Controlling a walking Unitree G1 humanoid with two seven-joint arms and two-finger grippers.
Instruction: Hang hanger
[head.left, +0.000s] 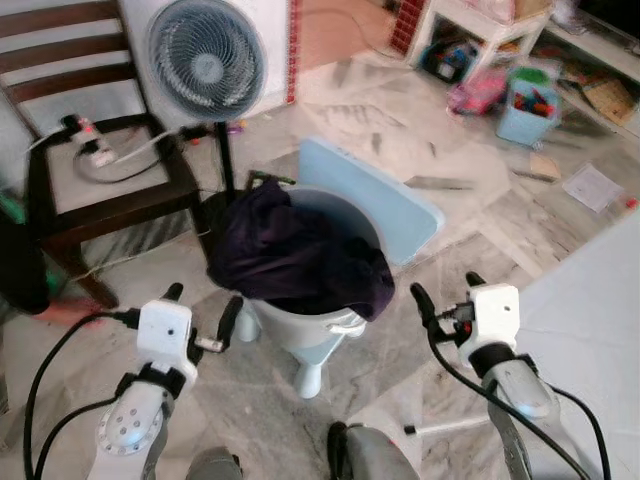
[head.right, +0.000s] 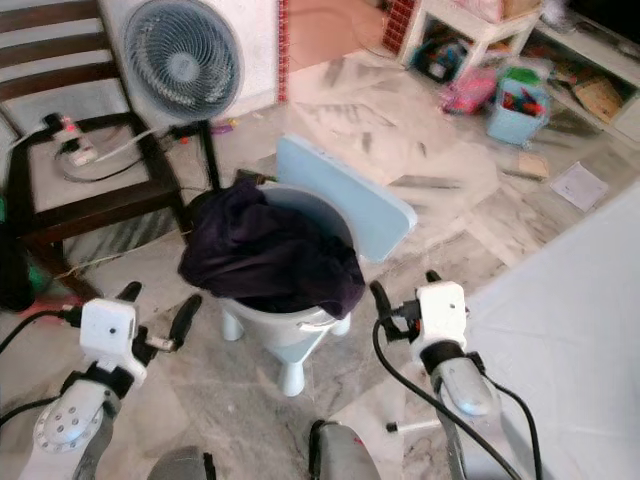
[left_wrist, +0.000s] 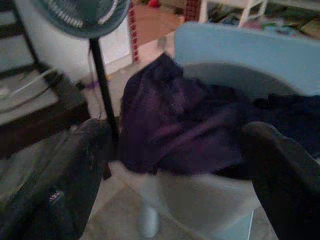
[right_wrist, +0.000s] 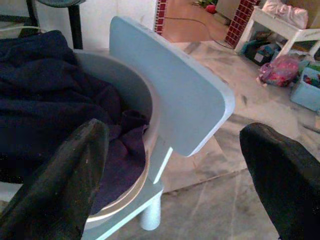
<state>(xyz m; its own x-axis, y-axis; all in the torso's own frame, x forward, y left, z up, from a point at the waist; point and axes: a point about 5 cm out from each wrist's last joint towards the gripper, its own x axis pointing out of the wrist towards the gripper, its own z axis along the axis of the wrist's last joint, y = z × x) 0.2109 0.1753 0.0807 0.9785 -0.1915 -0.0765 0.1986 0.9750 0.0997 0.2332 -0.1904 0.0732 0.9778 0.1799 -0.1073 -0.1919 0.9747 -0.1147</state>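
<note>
1. I had the white basin (head.left: 318, 325) dead ahead on a small pale-blue chair (head.left: 375, 198), a dark purple garment (head.left: 290, 250) heaped in it and spilling over the near rim.
2. I couldn't make out a hanger in any view, so I can't place it against the fingers.
3. Left gripper (head.left: 200, 308) sat just left of the basin, near the rim, fingers spread wide with nothing between them. In its wrist view the garment (left_wrist: 190, 120) lay ahead in the gap between the two fingers (left_wrist: 55, 195), not touching them.
4. Right gripper (head.left: 445, 295) sat just right of the basin, fingers also wide apart and empty. Its wrist view showed the chair back (right_wrist: 170, 95) and the basin rim (right_wrist: 145, 100) ahead between the fingers (right_wrist: 60, 185).
5. Behind the basin to the left: a standing fan (head.left: 207, 58) and a dark wooden chair (head.left: 110, 190) with a power strip (head.left: 95, 150) on its seat.
6. Behind it to the right: toy clutter and a light-blue bin (head.left: 527, 110) on the marble floor (head.left: 400, 130).
</note>
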